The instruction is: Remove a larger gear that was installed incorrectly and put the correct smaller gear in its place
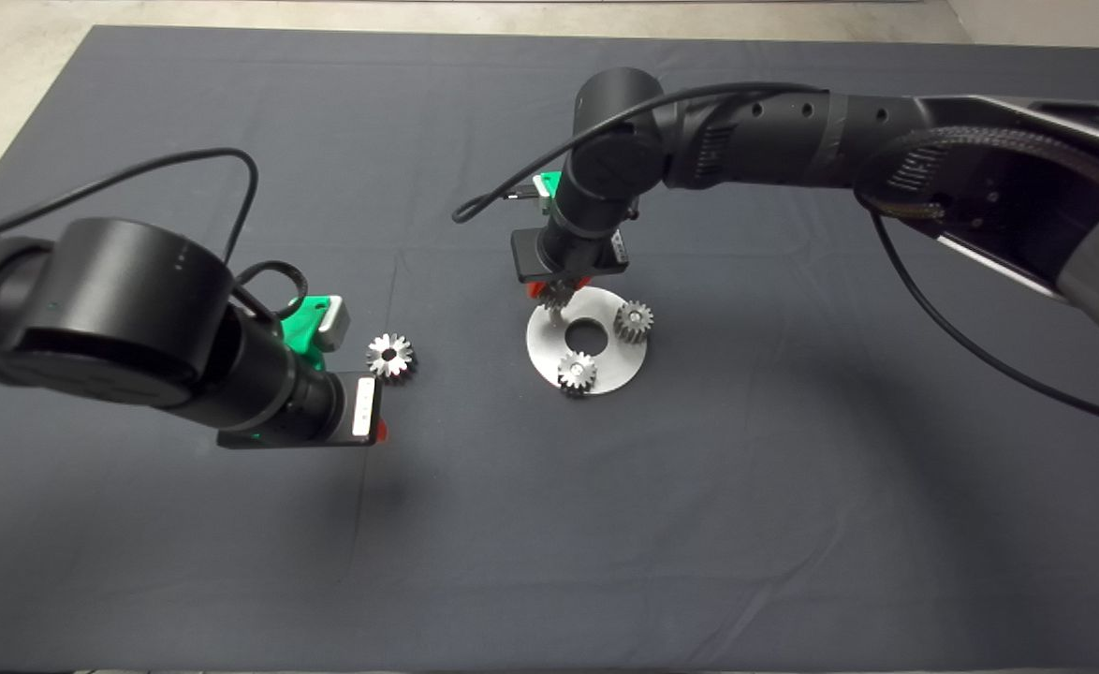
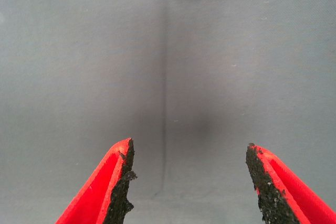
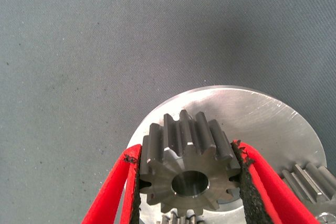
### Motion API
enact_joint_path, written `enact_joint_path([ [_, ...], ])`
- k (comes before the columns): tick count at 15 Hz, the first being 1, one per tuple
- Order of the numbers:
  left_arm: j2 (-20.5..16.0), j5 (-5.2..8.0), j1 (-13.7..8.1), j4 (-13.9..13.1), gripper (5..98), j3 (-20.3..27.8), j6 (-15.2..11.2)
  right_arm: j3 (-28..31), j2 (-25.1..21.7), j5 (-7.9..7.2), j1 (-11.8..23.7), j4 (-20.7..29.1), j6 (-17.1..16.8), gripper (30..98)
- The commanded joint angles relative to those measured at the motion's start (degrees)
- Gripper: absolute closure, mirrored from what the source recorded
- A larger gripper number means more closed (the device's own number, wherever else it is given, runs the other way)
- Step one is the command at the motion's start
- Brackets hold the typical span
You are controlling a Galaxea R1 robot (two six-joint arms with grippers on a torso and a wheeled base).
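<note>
Head view: two small gears [image 1: 634, 320] on the disc [image 1: 606, 370], one larger gear [image 1: 390, 356] aside.

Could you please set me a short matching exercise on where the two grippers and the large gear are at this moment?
1. left gripper
2. right gripper
3. larger gear

A. lying on the mat, off the disc
B. shut on the smaller gear over the disc
C. open above bare mat

Pairs: 1-C, 2-B, 3-A

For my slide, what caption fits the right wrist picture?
Right gripper holds the smaller gear over the round plate.
</note>
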Motion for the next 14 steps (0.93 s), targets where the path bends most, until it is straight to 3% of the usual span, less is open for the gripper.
enact_joint_path([
  [1, 1.05, 4.83, -0.96, 0.52, 49.9, 0.13, 0.05, -0.25, 0.25, -1.83, 0.84, -1.96, -0.17, 90.0],
  [8, 0.99, 4.83, -0.96, 0.52, 49.9, 0.40, 0.05, 0.13, 0.25, -1.77, 0.67, -1.95, 0.01, 90.0],
  [14, 1.05, 4.83, -0.96, 0.52, 49.9, 0.31, 0.05, -0.06, 0.25, -1.74, 0.42, 1.57, -0.26, 90.0],
])
